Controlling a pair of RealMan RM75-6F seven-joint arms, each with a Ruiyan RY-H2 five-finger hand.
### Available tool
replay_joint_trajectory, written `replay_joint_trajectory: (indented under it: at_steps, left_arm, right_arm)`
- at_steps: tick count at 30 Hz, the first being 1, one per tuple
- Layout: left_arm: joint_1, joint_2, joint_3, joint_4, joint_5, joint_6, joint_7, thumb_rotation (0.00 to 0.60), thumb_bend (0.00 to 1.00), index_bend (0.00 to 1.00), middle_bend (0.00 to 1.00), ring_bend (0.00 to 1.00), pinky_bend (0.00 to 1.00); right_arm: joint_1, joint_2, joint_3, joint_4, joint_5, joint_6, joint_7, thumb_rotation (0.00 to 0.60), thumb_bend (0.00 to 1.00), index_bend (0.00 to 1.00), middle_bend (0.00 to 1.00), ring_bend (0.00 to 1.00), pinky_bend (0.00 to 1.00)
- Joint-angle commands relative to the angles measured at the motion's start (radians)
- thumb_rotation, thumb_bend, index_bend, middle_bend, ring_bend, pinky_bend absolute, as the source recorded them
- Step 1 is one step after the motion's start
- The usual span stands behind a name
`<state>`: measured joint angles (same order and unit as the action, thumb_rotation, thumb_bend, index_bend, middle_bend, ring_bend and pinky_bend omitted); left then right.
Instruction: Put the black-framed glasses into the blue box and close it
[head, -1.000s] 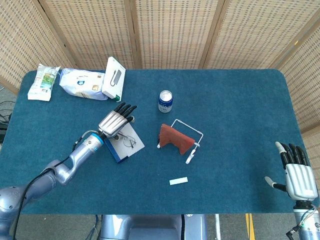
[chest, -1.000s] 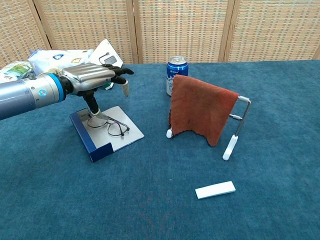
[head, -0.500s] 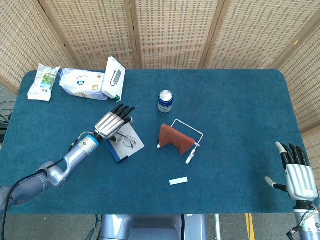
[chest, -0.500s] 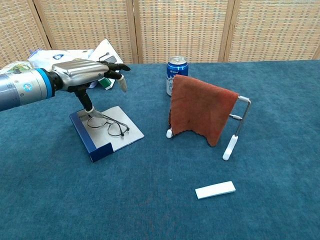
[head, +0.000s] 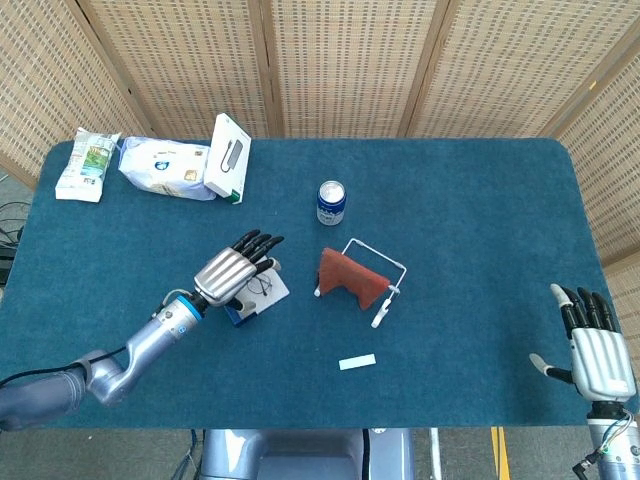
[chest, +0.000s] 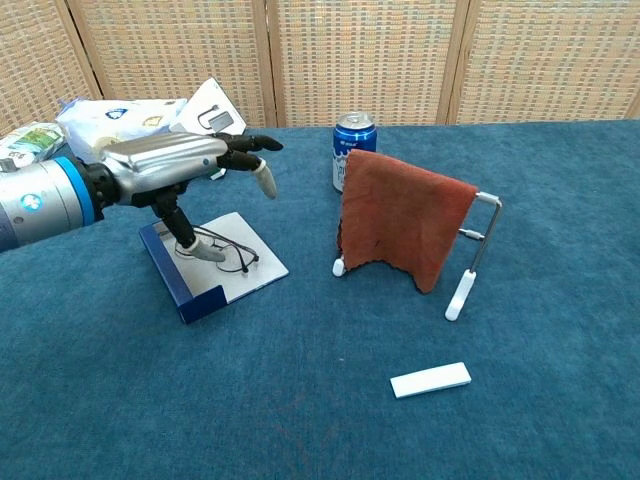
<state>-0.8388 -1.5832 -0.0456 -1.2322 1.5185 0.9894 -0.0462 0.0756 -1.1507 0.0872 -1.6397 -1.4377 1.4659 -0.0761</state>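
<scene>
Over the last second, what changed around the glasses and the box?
The left robot hand slid toward the table's near edge and now hangs over the glasses, thumb beside them. The glasses and blue box stayed put, as did the right robot hand, open.

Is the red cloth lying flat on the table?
No, the red cloth hangs draped over a small white rack.
</scene>
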Motion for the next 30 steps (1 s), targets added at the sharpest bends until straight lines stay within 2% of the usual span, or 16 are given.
replay_joint_trajectory:
  at_steps: [1, 17, 30]
  left_arm:
    - [0.01, -0.049, -0.008, 0.009, -0.012, 0.013, 0.053, 0.6, 0.03, 0.27, 0.0, 0.0, 0.0]
    - [0.025, -0.145, -0.022, 0.081, -0.039, 0.014, 0.148, 0.6, 0.04, 0.27, 0.0, 0.0, 0.0]
    - [0.034, -0.152, -0.011, 0.091, -0.045, -0.005, 0.164, 0.6, 0.04, 0.27, 0.0, 0.0, 0.0]
  right_arm:
    - [0.0, 0.0, 0.0, 0.0, 0.0, 0.0, 0.0, 0.6, 0.1, 0.0, 0.14, 0.0, 0.0]
    - [0.0, 0.0, -0.001, 0.001, -0.002, 0.0, 0.004, 0.6, 0.11, 0.0, 0.14, 0.0, 0.0]
    - [-0.001, 0.0, -0.001, 0.003, -0.003, 0.001, 0.008, 0.6, 0.1, 0.0, 0.14, 0.0, 0.0]
